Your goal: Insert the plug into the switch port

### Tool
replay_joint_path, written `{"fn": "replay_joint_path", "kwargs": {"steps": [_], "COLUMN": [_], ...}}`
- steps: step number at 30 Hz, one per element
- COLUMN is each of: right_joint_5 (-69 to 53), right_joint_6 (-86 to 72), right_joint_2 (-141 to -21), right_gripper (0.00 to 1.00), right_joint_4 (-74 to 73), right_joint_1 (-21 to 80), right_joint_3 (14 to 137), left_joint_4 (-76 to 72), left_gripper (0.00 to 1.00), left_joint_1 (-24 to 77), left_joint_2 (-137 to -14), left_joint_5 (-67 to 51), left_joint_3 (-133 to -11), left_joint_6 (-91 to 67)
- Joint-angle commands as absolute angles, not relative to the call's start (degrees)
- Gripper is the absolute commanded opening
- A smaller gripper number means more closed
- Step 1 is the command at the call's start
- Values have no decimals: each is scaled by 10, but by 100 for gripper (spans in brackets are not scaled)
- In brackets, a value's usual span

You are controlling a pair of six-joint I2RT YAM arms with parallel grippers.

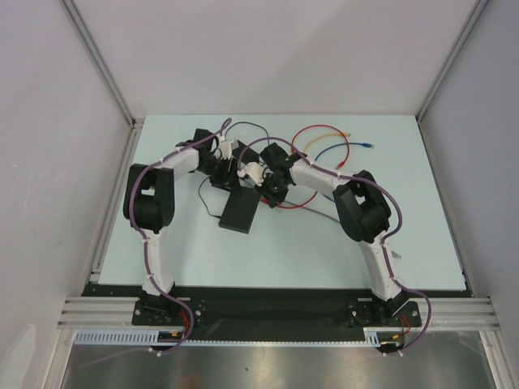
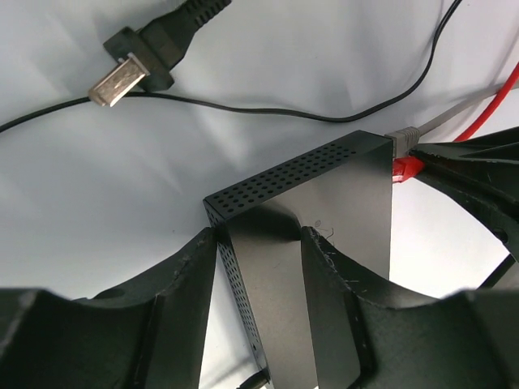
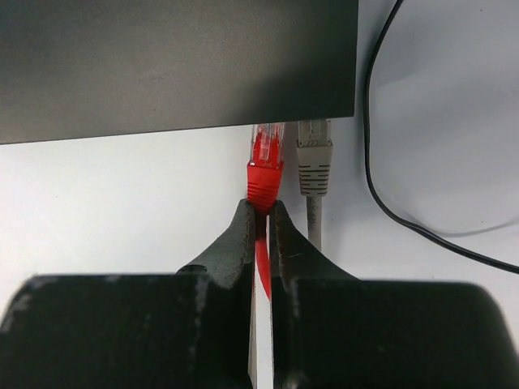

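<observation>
My left gripper (image 2: 259, 243) is part open over one end of the black switch box (image 2: 349, 194), which lies about midway between the table's (image 1: 340, 251) near and far edges. My right gripper (image 3: 261, 212) pinches the red plug (image 3: 264, 166) at its rear. The plug's tip is at the switch port (image 3: 268, 126), beside a grey plug (image 3: 314, 158).

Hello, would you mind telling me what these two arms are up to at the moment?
The left gripper is at one end of the black switch, its fingers still apart. The right gripper pinches the red plug just behind its boot and holds it at the switch's port edge, right beside a grey plug already in place. The red plug's clear tip meets that edge, but whether it is fully seated cannot be told.
</observation>
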State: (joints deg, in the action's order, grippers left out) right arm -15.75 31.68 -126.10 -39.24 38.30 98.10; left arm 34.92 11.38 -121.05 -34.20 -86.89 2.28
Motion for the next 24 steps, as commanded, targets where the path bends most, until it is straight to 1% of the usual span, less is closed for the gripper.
{"fn": "replay_joint_path", "kwargs": {"steps": [1,13,24], "right_joint_5": [-146,-126,-141], "right_joint_6": [325,329,322], "right_joint_2": [-1273,-1257,-1282], "right_gripper": [0,0,0], "right_joint_4": [-381,-342,-428], "right_joint_1": [388,404,403], "right_joint_3": [1008,1019,1095], "left_joint_4": [345,370,377], "left_gripper": [50,50,49], "left_joint_1": [137,156,158], "left_joint_2": [-1222,-1237,-1238], "left_joint_5": [-411,-419,-421], "left_joint_3": [-891,-923,-925], "left_joint_6": [35,64,75]}}
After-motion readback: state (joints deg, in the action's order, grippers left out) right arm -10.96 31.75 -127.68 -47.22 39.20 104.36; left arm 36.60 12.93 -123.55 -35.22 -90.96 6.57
